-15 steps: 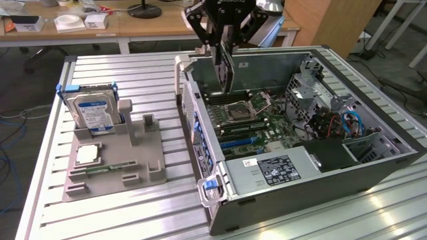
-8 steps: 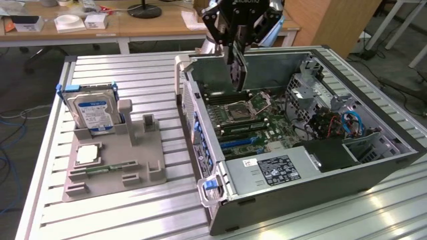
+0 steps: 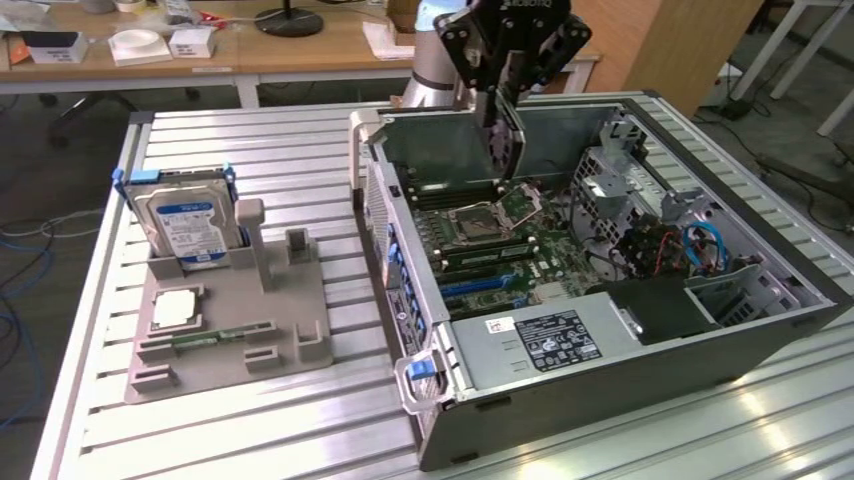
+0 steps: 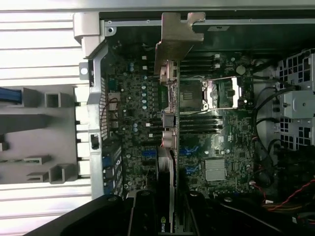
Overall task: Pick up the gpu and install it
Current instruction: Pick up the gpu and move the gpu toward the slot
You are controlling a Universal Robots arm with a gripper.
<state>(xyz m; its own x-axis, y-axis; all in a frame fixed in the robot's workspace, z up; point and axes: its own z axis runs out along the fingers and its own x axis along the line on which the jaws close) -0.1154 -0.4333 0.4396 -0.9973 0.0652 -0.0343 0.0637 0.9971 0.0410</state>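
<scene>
Closest to the wrist camera sit the dark fingers (image 4: pixel 142 214) of the tool (image 4: pixel 167 216), pressed in from both sides on the gpu (image 4: pixel 167 123), which is seen edge-on as a thin blade running straight away from the grip. Its pale metal bracket (image 4: pixel 174 42) is at the far end, away from the tool, so the card's long axis runs out sideways from the tool, roughly level with the board rather than down towards it. In the exterior view the tool (image 3: pixel 505 105) hangs over the far part of the open computer case (image 3: pixel 601 370), and the gpu (image 3: pixel 507 150) dangles beneath it, roughly upright, clear of the motherboard (image 3: pixel 514 240) and about over the processor socket (image 3: pixel 487 215). The card touches nothing but the tool, as far as I can judge. The blue expansion slots (image 3: pixel 467 285) lie on the board nearer the exterior camera than the card, between the socket and the power supply (image 3: pixel 554 335), so by my reading the card is lifted and carried into the case but not seated. They show in the wrist view too (image 4: pixel 189 150), just beside the card's edge. Well apart, on the exterior view's left, a grey fixture (image 3: pixel 287 320) stands on the slatted surface (image 3: pixel 267 430) with a hard drive (image 3: pixel 187 225) upright in it.
</scene>
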